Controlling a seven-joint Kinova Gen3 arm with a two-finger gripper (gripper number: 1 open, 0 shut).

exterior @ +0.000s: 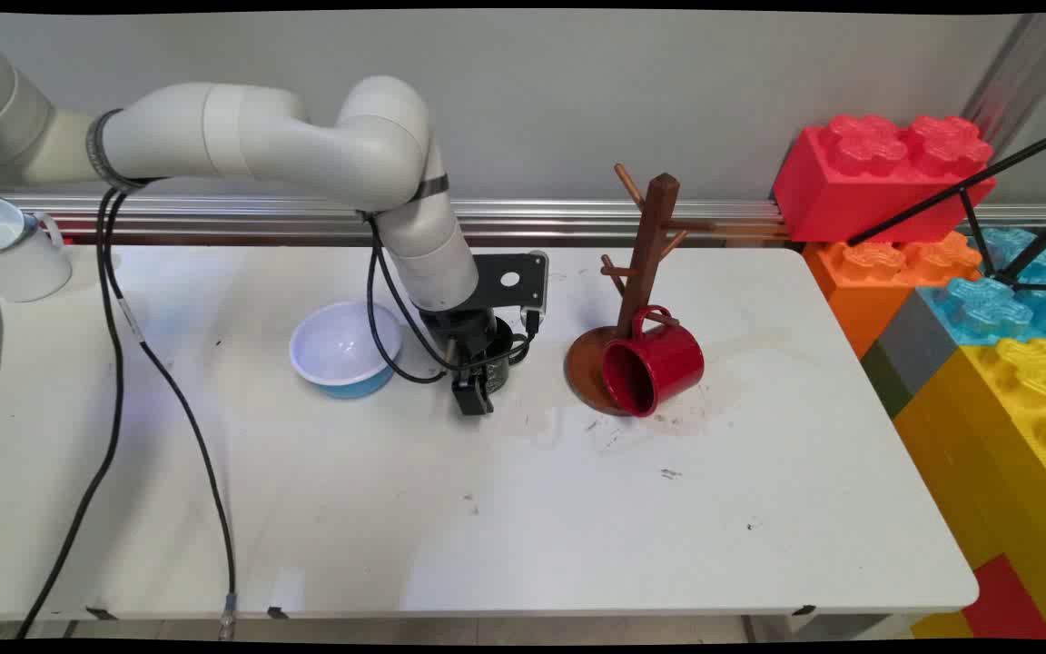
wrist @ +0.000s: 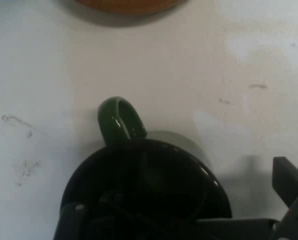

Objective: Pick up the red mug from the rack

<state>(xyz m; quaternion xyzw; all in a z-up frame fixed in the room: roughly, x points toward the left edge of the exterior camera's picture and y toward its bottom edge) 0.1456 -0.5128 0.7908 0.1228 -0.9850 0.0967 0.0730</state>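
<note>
My gripper [exterior: 478, 389] is low over the table, at a dark green mug [exterior: 508, 357] that stands upright between a bowl and a mug tree. In the hand view I look down into the dark green mug [wrist: 149, 175], its handle [wrist: 120, 120] pointing away from me. The gripper [wrist: 179, 202] is open, one finger at the mug's left rim and the other finger [wrist: 289, 185] well off to its right. To the right, a red mug [exterior: 655, 363] hangs by its handle, mouth toward the lower left, from a peg of the wooden mug tree [exterior: 648, 254].
A white bowl with a blue outside [exterior: 346, 350] sits just left of the gripper. The tree's round base [wrist: 129, 4] shows at the hand view's top edge. A white mug [exterior: 19, 250] stands far left. Big toy bricks [exterior: 886, 173] are stacked beyond the table's right edge. Black cables [exterior: 169, 391] hang across the left.
</note>
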